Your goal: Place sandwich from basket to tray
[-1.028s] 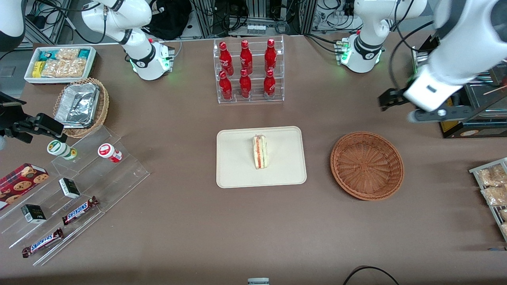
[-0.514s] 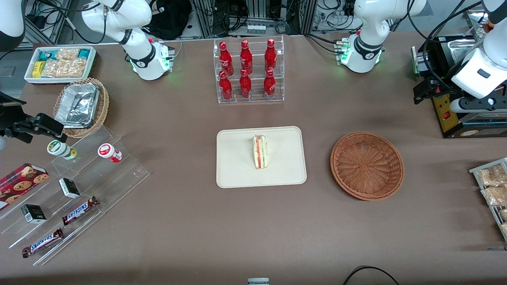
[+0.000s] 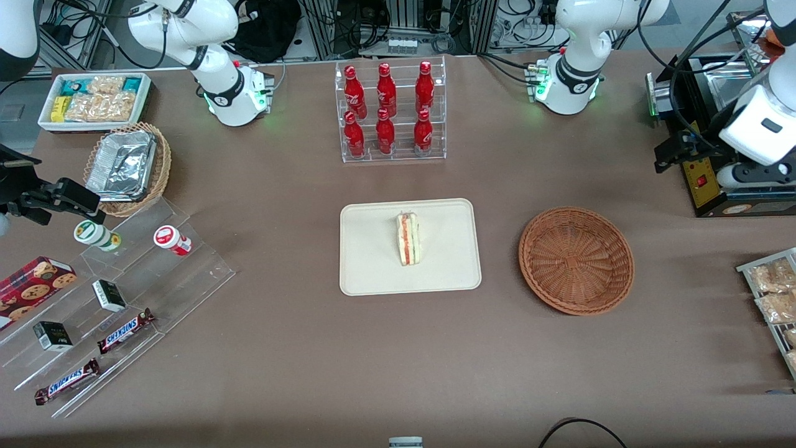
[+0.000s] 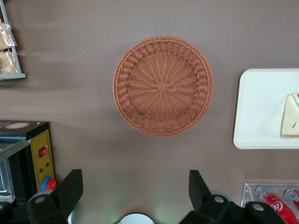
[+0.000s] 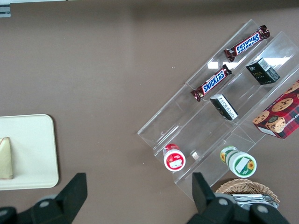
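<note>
The sandwich is a pale bread wedge with an orange-red and green filling. It lies on the cream tray in the middle of the table, and the left wrist view also catches the sandwich on the tray. The reddish-brown wicker basket sits beside the tray toward the working arm's end, with nothing in it. My left gripper hangs high above the table by the black appliance, farther from the front camera than the basket. It is open and holds nothing.
A clear rack of red bottles stands farther back than the tray. A black appliance and a rack of snack bags occupy the working arm's end. Acrylic steps with candy bars, a foil tray in a tan basket and a white snack box lie toward the parked arm's end.
My left arm has moved a little from behind the basket toward the working arm's end, over the black appliance. The sandwich, tray and basket have not moved.
</note>
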